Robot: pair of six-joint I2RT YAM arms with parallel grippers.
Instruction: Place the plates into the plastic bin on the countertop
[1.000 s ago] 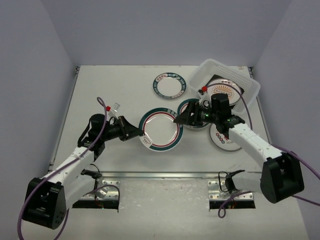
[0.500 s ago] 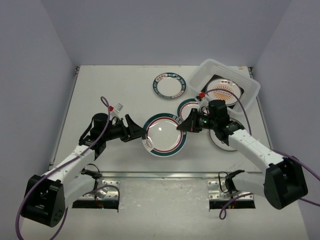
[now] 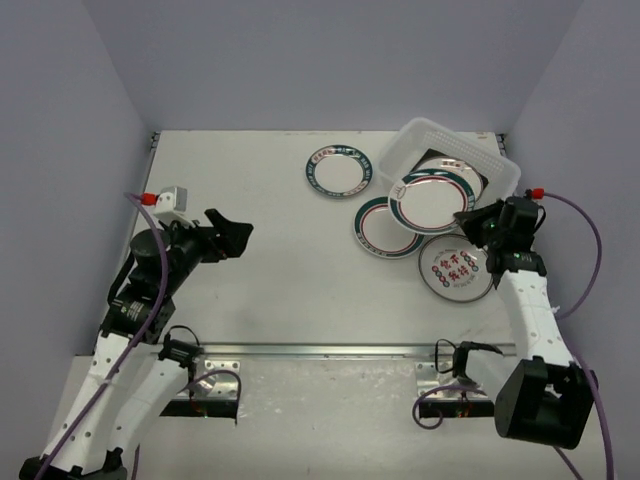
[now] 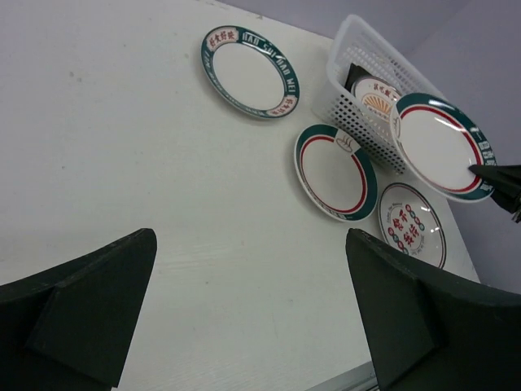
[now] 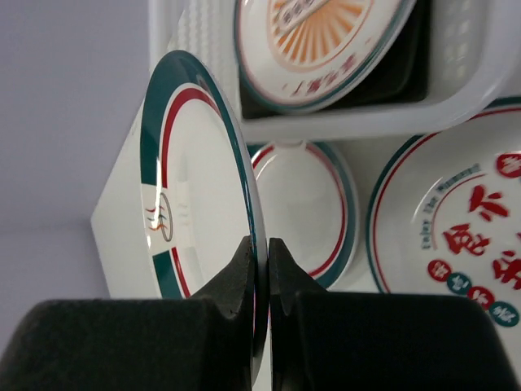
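- Top view: a teal-rimmed plate [image 3: 428,200] is clamped at its rim by the right tool [image 3: 466,217], tilted just beside the near wall of the bin [image 3: 505,170], not yet inside. The left tool [image 3: 236,231] is spread wide over the desk [image 3: 270,290], where three other plates [image 3: 340,170] are left.
- Left wrist view: nothing is held between the parted fingers [image 4: 81,301]; a sunburst plate [image 4: 378,99] is seen in the bin.
- Right wrist view: the rim is pinched on edge. The plate is judged stiff, glossy and breakable, so the rim is best held firmly.
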